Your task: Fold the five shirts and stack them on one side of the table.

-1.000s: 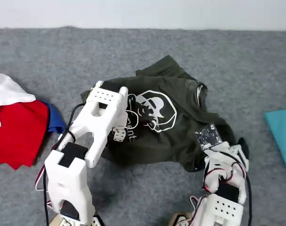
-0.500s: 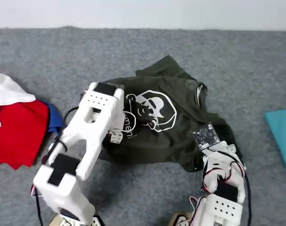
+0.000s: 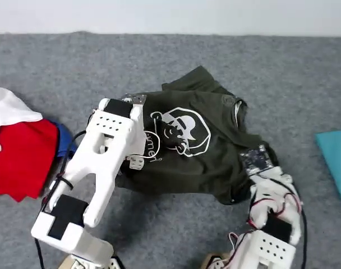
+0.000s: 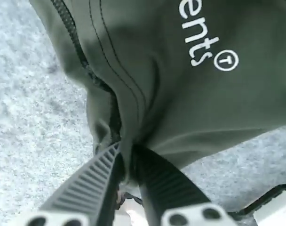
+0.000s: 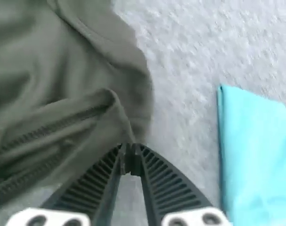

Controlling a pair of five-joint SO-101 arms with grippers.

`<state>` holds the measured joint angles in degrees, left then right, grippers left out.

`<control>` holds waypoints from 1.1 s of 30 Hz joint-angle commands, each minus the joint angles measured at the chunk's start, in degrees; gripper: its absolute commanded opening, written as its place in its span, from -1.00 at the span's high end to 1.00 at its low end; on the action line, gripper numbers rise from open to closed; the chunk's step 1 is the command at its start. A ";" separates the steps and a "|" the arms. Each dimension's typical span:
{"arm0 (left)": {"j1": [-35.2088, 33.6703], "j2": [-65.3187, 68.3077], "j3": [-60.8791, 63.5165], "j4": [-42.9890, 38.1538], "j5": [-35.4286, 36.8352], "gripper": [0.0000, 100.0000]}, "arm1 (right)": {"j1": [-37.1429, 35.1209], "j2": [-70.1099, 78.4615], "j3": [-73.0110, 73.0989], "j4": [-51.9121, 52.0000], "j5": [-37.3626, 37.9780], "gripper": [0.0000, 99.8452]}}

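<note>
With both hands clamped on cloth, this reads as the spread-out step on the dark green shirt [image 3: 207, 168], before any fold is made.

- Left hand [image 4: 126, 155]: fingers pressed together, pinching a bunched fold of the green shirt's edge next to a stitched seam, just below the white lettering.
- Right hand [image 5: 131, 151]: fingers nearly closed, and it looks like they nip a thin bit of the same shirt's edge by a double-stitched band. Thin bite, so I wouldn't trust it much.
- The two grips sit on opposite sides of the green shirt, which lies print-up and rumpled mid-tabletop [image 3: 271, 73]. One sleeve is kicked out on the far side and the near edge is rucked.
- Teal shirt [image 3: 334, 159]: well apart from the green shirt, on the right hand's side. Looks flat, probably already folded, so that is likely the stack side.
- Red shirt [image 3: 22, 157], white shirt [image 3: 10, 109] and blue shirt [image 3: 64, 143]: heaped loose beside the green shirt on the left hand's side. My read is they are not yet done.

Progress estimate: one of five done, second in hand.

Next move is for the right hand to open, move off and grip the shirt anew while the left stays still, then a flat lay-down before folding. Uneven pull risks slipping the right hand's grip or dragging the shirt sideways.
</note>
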<state>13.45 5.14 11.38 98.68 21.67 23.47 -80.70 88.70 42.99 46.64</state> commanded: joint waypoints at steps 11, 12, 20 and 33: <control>-0.70 -2.11 0.13 2.02 0.18 0.97 | 1.19 6.90 -14.86 21.05 -0.09 0.74; -0.70 -2.11 0.13 2.02 0.18 0.97 | 1.19 9.54 -15.91 20.97 -0.18 0.74; -0.53 -2.11 0.13 2.02 0.18 0.97 | 0.92 37.67 -37.27 21.41 -5.36 0.73; -0.53 -2.02 0.13 1.93 0.18 0.97 | -3.47 52.88 -43.60 13.14 -5.27 0.73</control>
<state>13.45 5.14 11.38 98.68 21.67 20.75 -29.19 48.35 59.52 41.80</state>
